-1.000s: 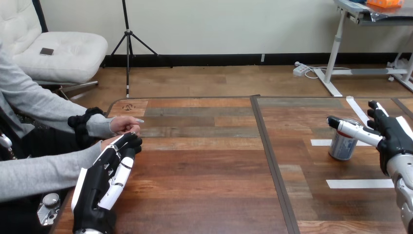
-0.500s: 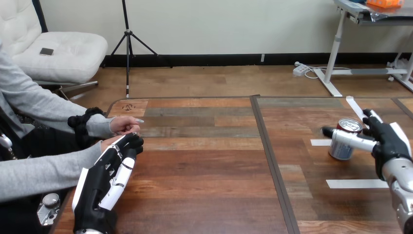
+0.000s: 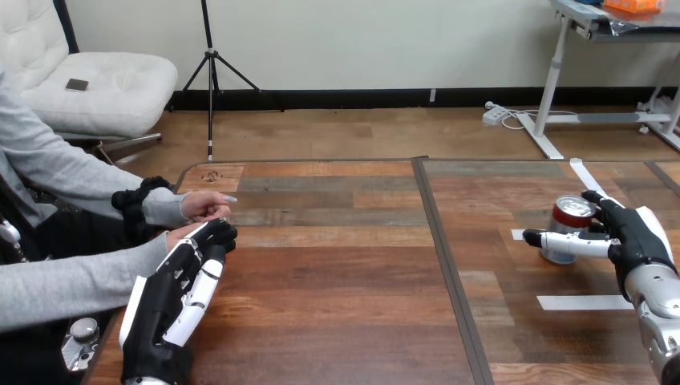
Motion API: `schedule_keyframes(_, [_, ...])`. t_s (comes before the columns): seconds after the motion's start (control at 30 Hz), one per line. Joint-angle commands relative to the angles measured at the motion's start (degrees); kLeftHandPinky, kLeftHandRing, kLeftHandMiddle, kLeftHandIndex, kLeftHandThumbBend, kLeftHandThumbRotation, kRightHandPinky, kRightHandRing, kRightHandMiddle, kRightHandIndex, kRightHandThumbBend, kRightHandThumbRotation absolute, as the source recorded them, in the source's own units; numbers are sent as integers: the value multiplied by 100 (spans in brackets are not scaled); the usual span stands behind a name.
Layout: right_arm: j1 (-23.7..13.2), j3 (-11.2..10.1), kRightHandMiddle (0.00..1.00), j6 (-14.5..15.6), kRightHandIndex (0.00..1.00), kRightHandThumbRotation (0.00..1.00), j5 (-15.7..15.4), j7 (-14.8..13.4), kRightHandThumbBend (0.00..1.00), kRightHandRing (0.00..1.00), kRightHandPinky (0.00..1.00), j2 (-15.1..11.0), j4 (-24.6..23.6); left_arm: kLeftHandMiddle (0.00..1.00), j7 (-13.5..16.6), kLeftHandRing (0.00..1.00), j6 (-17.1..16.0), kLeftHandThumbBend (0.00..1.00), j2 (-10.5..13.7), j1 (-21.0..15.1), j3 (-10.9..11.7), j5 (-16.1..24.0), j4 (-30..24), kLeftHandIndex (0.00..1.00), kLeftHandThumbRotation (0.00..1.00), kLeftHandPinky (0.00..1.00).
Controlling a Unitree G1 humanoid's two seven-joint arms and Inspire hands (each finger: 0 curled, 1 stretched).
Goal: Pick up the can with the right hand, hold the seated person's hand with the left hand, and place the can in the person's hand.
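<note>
The can (image 3: 568, 227), red-topped with a white and blue body, stands upright on the right part of the wooden table (image 3: 337, 273). My right hand (image 3: 636, 238) is open around it: the straight thumb crosses its lower front and the fingers (image 3: 600, 200) reach behind its top. At the left, my left hand (image 3: 170, 298) lies flat with its fingertips over the person's nearer hand (image 3: 181, 234), touching it and not curled round it. The person's farther hand (image 3: 205, 206) rests just beyond, apart from mine.
White tape strips (image 3: 592, 302) mark the table near the can, and another (image 3: 587, 180) lies behind it. A dark seam (image 3: 449, 265) runs front to back between the two table halves. The person's grey-sleeved forearms come in from the left edge.
My right hand has moved left and down to the can; its thumb now crosses the can's lower front. The can, my left hand and the person's hands stayed in place.
</note>
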Motion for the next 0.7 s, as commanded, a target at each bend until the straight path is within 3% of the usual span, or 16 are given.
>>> schedule_keyframes(0.0, [-266,19,87,-61,88,4,9,-83,100,87,81,12,-32,81,-37,84,-124,28,66,-340,64,-51,-42,78,54,89])
schedule_keyframes(0.3, [-262,-27,82,-74,82,0,58,-186,100,84,82,49,-27,80,34,84,-94,25,45,-337,64,-13,-70,77,53,89])
schedule_keyframes(0.67, [-256,-16,74,-108,76,0,41,-356,92,73,70,84,-22,80,44,84,-117,29,57,-359,57,-6,-17,76,53,88])
